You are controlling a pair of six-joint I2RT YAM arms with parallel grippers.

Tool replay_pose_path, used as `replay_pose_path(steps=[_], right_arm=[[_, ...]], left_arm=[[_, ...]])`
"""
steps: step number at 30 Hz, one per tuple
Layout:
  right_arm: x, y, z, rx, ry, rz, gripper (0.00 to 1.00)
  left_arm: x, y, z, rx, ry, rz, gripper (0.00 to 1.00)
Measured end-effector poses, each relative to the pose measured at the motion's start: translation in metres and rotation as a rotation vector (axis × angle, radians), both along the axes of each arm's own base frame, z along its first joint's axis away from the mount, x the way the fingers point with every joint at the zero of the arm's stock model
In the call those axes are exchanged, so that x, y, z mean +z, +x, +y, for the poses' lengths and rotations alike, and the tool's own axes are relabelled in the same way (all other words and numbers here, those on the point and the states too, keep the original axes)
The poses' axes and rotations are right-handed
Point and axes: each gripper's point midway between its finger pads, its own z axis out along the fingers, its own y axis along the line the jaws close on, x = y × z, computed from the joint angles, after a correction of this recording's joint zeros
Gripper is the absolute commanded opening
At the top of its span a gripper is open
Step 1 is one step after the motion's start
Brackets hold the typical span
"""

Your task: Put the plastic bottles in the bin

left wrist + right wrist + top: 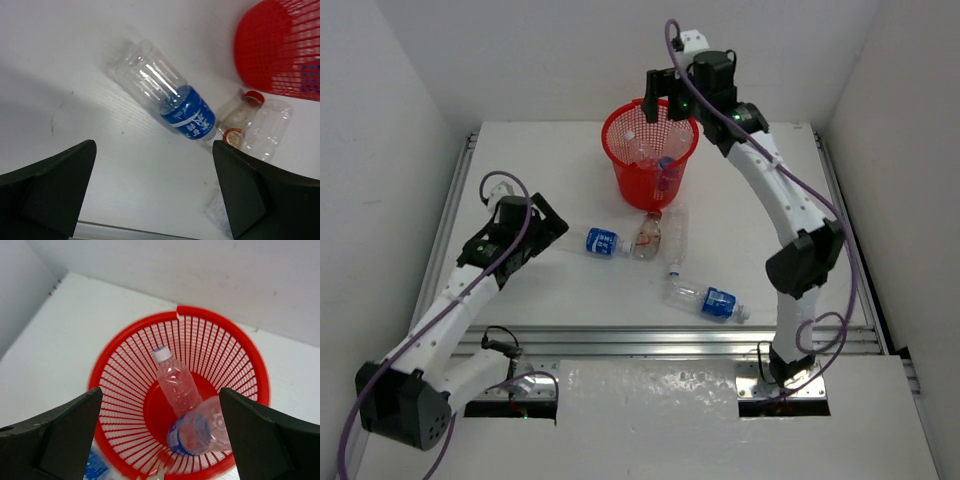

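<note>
**Lead:** What do we log nearest the bases?

**Second:** The near bottle (708, 300), blue-labelled, lying on the desk (570, 290), well apart from both claws.

**Lead:** The left claw (154, 150)?

**Second:** Spread wide and holding nothing. The blue bottle (172, 102) lies on its side just ahead of it. Past that, the brown bottle (240, 114) and the clear bottle (270, 127) lie side by side, close to the foot of the bin (620, 135).

**Lead:** Handling?

**Second:** We judge them empty, light and thin-walled, so they are likely to dent, slip and roll. We would close across the labelled waist with a gentle squeeze.

**Lead:** Farthest?

**Second:** Two are in the bin, a bare bottle (175, 382) and a labelled bottle (200, 430). The right claw (665, 100) hangs over the bin, also wide and empty. We count four left on the desk.
</note>
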Motion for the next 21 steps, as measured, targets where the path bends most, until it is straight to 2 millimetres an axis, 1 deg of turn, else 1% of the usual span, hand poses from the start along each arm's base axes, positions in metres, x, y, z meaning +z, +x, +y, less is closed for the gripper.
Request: replay_pose_path(steps=[3, 4, 6, 8, 9, 10, 11, 12, 13, 15, 16, 18, 20, 21], right_arm=[[0.061, -0.032, -0.015, -0.016, 0.027, -0.078, 0.99], [0.08, -0.047, -0.021, -0.017, 0.041, -0.108, 0.99], [0.111, -0.081, -0.035, -0.011, 0.066, -0.153, 0.99], [0.124, -0.119, -0.049, 0.001, 0.079, -0.165, 0.99], [0.125, -0.136, -0.054, 0.011, 0.087, -0.17, 0.99], [0.122, -0.151, -0.058, 0.022, 0.089, -0.165, 0.99], [0.113, -0.164, -0.061, 0.032, 0.084, -0.145, 0.99], [0.104, -0.173, -0.062, 0.044, 0.08, -0.13, 0.99], [0.091, -0.181, -0.061, 0.06, 0.076, -0.107, 0.99], [0.057, -0.191, -0.059, 0.082, 0.057, -0.042, 0.99], [0.033, -0.194, -0.057, 0.093, 0.039, 0.01, 0.99], [-0.004, -0.197, -0.055, 0.101, 0.012, 0.094, 0.99], [-0.034, -0.201, -0.054, 0.111, -0.008, 0.169, 0.99], [-0.045, -0.204, -0.054, 0.115, -0.015, 0.198, 0.99]], left_arm=[[-0.035, 0.009, -0.005, 0.04, -0.025, 0.106, 1.0], [-0.043, 0.013, -0.006, 0.06, -0.041, 0.127, 1.0], [-0.066, 0.019, -0.009, 0.091, -0.051, 0.193, 1.0], [-0.08, 0.024, -0.011, 0.118, -0.065, 0.229, 1.0], [-0.087, 0.027, -0.012, 0.13, -0.073, 0.242, 1.0], [-0.093, 0.031, -0.013, 0.141, -0.077, 0.257, 1.0], [-0.098, 0.035, -0.015, 0.151, -0.082, 0.272, 1.0], [-0.102, 0.039, -0.016, 0.156, -0.087, 0.281, 1.0], [-0.106, 0.044, -0.018, 0.166, -0.093, 0.289, 1.0], [-0.111, 0.055, -0.021, 0.181, -0.106, 0.293, 1.0], [-0.113, 0.059, -0.022, 0.191, -0.114, 0.294, 1.0], [-0.12, 0.064, -0.024, 0.21, -0.128, 0.301, 1.0], [-0.128, 0.066, -0.026, 0.225, -0.136, 0.315, 0.99], [-0.133, 0.067, -0.026, 0.233, -0.139, 0.326, 0.99]])
